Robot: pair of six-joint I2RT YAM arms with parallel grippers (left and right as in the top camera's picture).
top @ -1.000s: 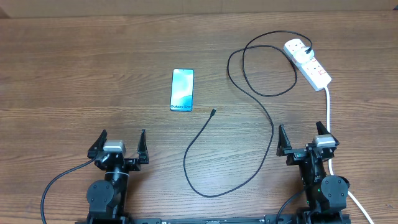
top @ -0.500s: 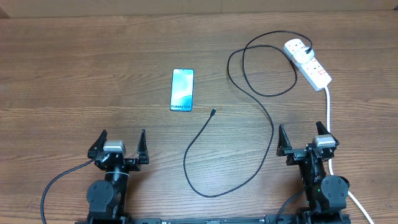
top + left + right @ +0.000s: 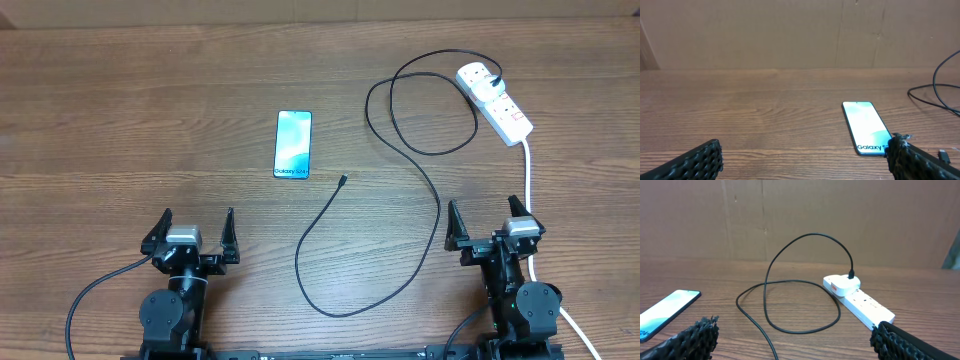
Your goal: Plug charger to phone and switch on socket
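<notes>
I counted one phone (image 3: pixel 293 145), one charger (image 3: pixel 439 210), one socket (image 3: pixel 495 102) with one white cord (image 3: pixel 529 175), and two tools, the left tool (image 3: pixel 196 232) and the right tool (image 3: pixel 488 222), at one bench (image 3: pixel 120 120).

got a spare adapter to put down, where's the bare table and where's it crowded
Widest bare table: left of the phone, beyond the left pincer. A narrower strip lies between phone and charger loop. Crowded on the right: charger loops, socket and white cord ahead of the right pincer.
</notes>
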